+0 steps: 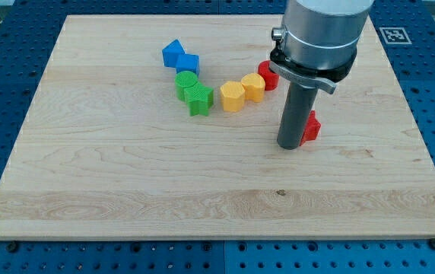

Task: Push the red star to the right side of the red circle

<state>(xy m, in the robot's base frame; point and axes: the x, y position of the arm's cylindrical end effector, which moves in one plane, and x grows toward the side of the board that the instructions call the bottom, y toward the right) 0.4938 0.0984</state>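
**Red star sits against my tip, well off from the red circle**

My tip [292, 146] rests on the counter [126, 190] right of centre, and the red star [311, 127] shows just past the rod on the view's right, touching it or very nearly so; the rod hides the star's left part, so its outline is only partly readable. The red circle [268, 75] lies nearer the view's top and a little to the left, beside 2 yellow blocks [242, 92]. A pair of green blocks [193, 91] and a pair of blue blocks [179, 57] sit further to the view's left.

The tool is a plain rod with nothing to open or close, so it holds nothing; it can only shove.

As a judgement: the star looks like a small, rigid, light piece that should slide easily over the smooth wood. Its points make it prone to spin if pushed off-centre, so contact belongs on a flat notch between 2 points, in line with its middle. It needs to travel toward the view's top to end right of the circle, which calls for contact on its lower side. A push too far left risks nudging the circle or the nearer yellow block.
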